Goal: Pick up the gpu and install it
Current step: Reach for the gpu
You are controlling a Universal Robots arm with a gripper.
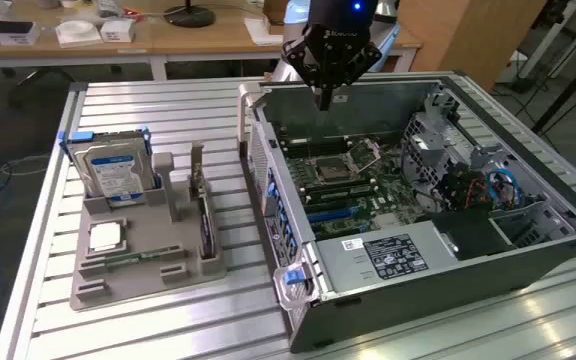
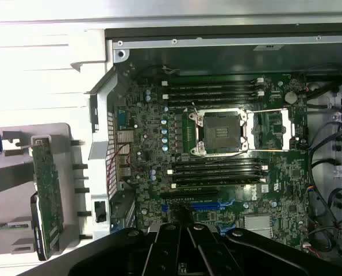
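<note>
**Item:** gpu (image 1: 205,221). A thin flat card with a green circuit board on one face, a dark cooler on the other and a silver bracket at one end.

**Location:** on its long edge in a slot of the grey holder rack (image 1: 128,283), on the side nearest the computer case (image 1: 528,251). It is untouched and not yet lifted.

**Handling, as judged:** light and stiff but fragile, with exposed components on the board face. It probably rocks in its slot if nudged sideways.

**Best hold:** a pinch across its thickness at the upper edge, near mid-length and away from the bracket.

**Rack neighbours:** a blue-labelled hard drive (image 1: 115,174) stands upright at the far end. A small square CPU chip (image 1: 105,236) lies flat. Both are apart from the card.

**Gripper** (image 1: 323,100)**:** fingers pressed together and holding nothing. It hangs over the inside of the open case, well apart from the card.

**Beneath it:** the motherboard (image 2: 153,144), with the CPU socket (image 2: 219,132) bare and the blue expansion slot (image 2: 199,204) vacant.

**Support:** a slatted metal table (image 1: 148,97).
</note>
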